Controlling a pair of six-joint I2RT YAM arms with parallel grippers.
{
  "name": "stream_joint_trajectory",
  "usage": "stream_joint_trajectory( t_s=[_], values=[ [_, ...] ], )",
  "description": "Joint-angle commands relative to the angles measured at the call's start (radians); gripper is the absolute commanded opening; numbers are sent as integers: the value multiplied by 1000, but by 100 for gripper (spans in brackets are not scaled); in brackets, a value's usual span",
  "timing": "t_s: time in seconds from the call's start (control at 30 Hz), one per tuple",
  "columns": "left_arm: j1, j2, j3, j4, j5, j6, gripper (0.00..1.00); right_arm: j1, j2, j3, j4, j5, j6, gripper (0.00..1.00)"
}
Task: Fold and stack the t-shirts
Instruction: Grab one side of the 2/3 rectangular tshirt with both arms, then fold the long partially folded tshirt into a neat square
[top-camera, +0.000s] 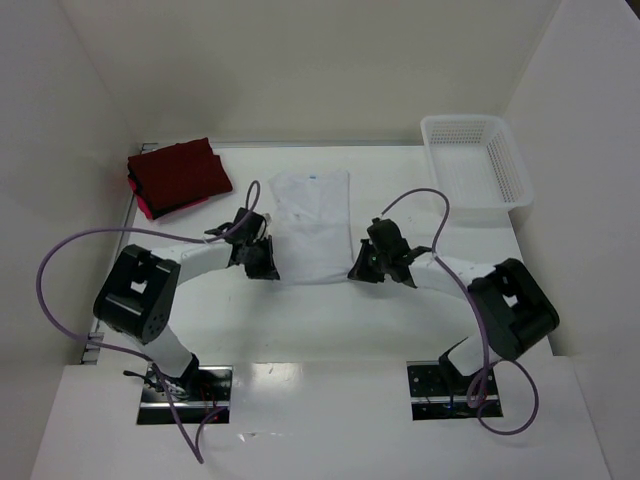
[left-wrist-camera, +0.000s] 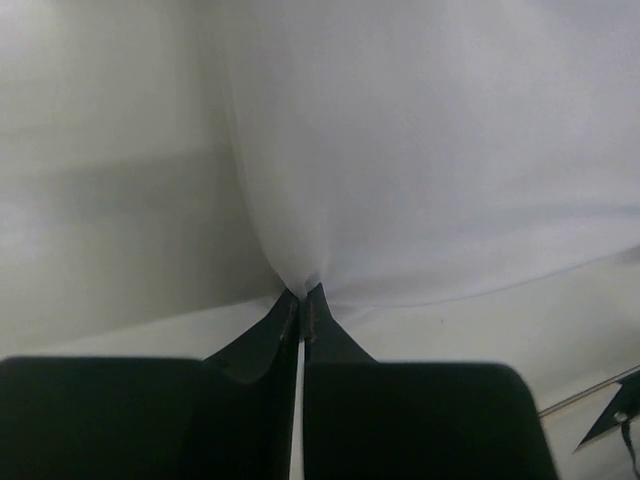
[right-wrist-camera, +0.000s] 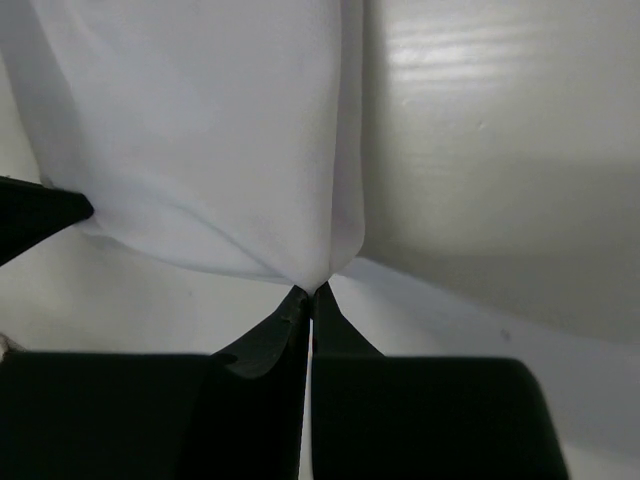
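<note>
Closed on near corners of the white t-shirt (top-camera: 312, 225), the left gripper (top-camera: 262, 262) and right gripper (top-camera: 362, 268) should lift together — level, keeping the hem taut through the fold.

White tee (top-camera: 312, 225) ctr; red tees (top-camera: 178, 178) stacked
</note>
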Motion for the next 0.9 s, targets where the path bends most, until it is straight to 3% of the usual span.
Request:
stream_joint_trajectory(
  t_s=[0.0, 0.3, 0.53, 0.7, 0.87],
  values=[
    [-66, -97, -48, -168, -49, -53, 0, 64, -120, -45, -64, 76, 55, 0],
    [-334, -363, -107, -369, -117, -258, 0, 243, -449, -141, -238, 119, 224, 0],
    [-356, -592, -86, -543, -137, -323, 0, 300, -688, -161, -384, 127, 298, 0],
    [-356, -671, -31, -557, -179, -340, 0, 307, -716, -110, -394, 177, 284, 0],
    [-355, -643, 32, -565, -266, -340, 0, 305, -597, 34, -349, 240, 199, 0]
  ],
)
